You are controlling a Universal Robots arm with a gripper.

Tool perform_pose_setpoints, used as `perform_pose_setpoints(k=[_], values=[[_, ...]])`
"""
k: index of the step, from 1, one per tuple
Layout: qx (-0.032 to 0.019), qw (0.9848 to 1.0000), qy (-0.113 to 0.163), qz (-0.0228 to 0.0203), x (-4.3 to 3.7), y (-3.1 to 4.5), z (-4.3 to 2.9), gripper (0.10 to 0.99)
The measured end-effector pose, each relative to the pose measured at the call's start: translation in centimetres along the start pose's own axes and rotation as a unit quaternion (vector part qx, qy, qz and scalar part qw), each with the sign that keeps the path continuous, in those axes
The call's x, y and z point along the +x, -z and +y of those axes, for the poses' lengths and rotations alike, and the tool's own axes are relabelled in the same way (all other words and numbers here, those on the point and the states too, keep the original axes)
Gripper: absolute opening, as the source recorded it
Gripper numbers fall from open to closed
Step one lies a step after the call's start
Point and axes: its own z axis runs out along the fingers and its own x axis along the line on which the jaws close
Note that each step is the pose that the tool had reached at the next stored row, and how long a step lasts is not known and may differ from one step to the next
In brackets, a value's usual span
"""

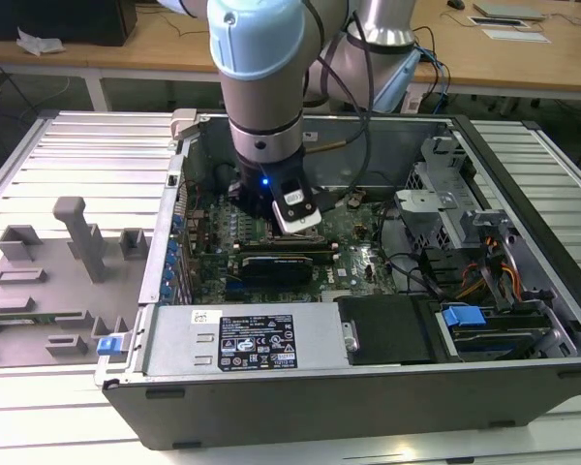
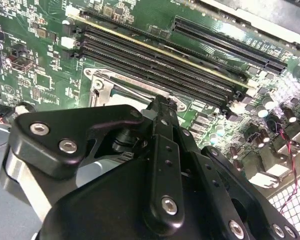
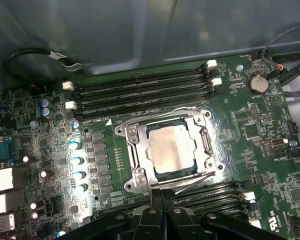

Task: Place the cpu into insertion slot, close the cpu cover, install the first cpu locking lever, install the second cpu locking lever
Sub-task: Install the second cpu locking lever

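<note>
Black gripper linkage (image 3: 162,196) fills the foreground of both wrist views, its fingers (image 2: 162,107) pressed together with nothing between them, tips beside the socket's edge. Beyond it lies the green motherboard (image 3: 250,130) inside the open computer case (image 1: 368,387) — long black RAM slots (image 3: 140,92) flank the insertion slot (image 3: 127,152). Over that slot the cpu cover (image 3: 202,135) lies flat, framing the cpu (image 3: 169,150) seated in its window — thin wire locking levers (image 3: 187,109) run along the frame's edges.
</note>
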Motion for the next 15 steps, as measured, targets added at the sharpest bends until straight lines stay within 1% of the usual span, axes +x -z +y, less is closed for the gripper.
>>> perform_pose_setpoints(k=[3,4,5,7,9,12,15], values=[[-0.0142,0.9999,0.005,0.0039,-0.01,-0.29,-0.53,0.106],[-0.0168,0.9998,0.008,0.0050,0.03,-0.42,-0.66,0.106],[-0.0182,0.9998,0.010,0.0059,0.06,-0.51,-0.74,0.106],[-0.0240,0.9991,0.032,0.0119,0.28,-1.02,-1.03,0.106],[-0.0267,0.9983,0.048,0.0162,0.41,-1.26,-1.24,0.106],[-0.0290,0.9978,0.056,0.0182,0.42,-1.38,-1.42,0.106],[-0.0353,0.9972,0.063,0.0209,0.41,-1.59,-1.63,0.106]])
